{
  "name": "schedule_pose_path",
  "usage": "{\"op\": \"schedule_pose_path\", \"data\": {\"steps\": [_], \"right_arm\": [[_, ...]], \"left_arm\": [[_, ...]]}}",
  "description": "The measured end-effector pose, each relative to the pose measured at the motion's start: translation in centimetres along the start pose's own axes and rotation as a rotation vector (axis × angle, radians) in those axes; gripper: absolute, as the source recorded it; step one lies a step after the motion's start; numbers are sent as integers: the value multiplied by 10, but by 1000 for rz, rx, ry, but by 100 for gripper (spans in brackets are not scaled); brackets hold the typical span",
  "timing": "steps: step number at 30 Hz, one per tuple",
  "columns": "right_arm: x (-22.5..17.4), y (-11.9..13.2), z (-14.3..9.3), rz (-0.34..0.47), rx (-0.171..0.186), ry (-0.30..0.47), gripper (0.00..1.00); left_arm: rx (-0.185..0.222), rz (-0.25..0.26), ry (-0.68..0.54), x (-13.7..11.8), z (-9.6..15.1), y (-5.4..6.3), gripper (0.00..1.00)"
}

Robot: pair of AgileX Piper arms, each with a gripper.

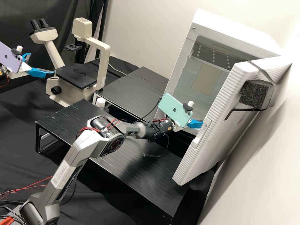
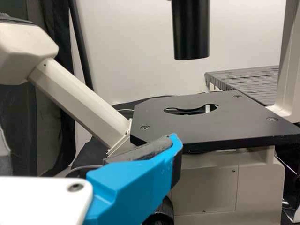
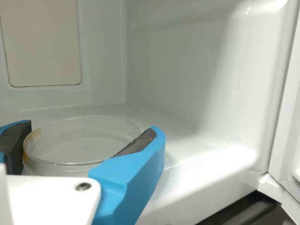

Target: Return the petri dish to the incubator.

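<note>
Just inside the incubator (image 1: 239,36) edge (side wall (image 3: 176,70) standing clear), the right gripper (image 1: 197,124) pinches the petri dish (image 3: 82,145); the left gripper (image 1: 42,63) is spread.

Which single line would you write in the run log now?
right pincer: around petri dish, at incubator | door: open | left pincer: open, near microscope
</note>
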Motion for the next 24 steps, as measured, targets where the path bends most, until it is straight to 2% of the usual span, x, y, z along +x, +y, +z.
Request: {"op": "schedule_pose_path", "data": {"steps": [1,2,8,15,24], "right_arm": [[1,1,-1,-4,-1,-1,0],[1,2,-2,-8,-2,3,100],[5,3,-3,-22,5,-7,100],[6,5,-1,-2,-19,-32,100],[2,4,1,-4,-11,-37,100]], "left_arm": [[0,0,0,0,0,0,100],[0,0,0,0,0,0,100],[0,0,0,0,0,0,100],[0,0,0,0,0,0,100],[0,0,0,0,0,0,100]]}}
